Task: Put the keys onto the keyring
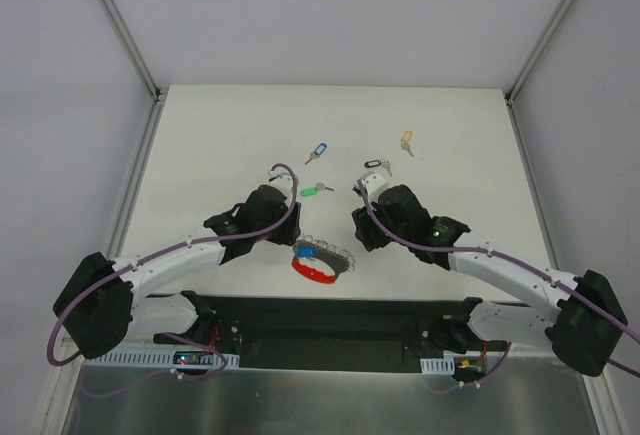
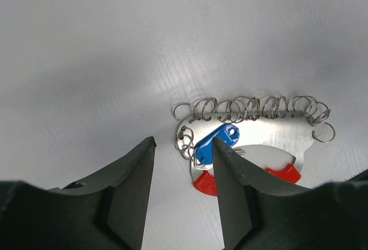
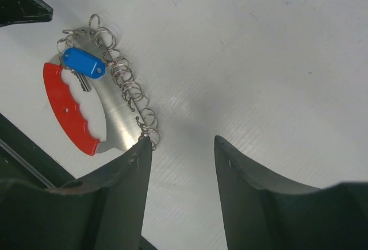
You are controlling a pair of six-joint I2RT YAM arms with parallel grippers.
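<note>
keyring (image 1: 325, 261) lies flat on the surface (image 1: 220, 135), between the two arms and near their bases. One blue-tag key (image 2: 215, 142) already sits on it, next to the row of small wire loops. The other four lie loose further back: second blue key (image 1: 317, 151), green key (image 1: 312, 191), black key (image 1: 373, 165), yellow key (image 1: 406, 140). left end effector (image 2: 183, 195): fingers apart, nothing between them, just beside the keyring. right end effector (image 3: 183, 187): fingers apart, empty, above the surface and clear of the loop row.
</note>
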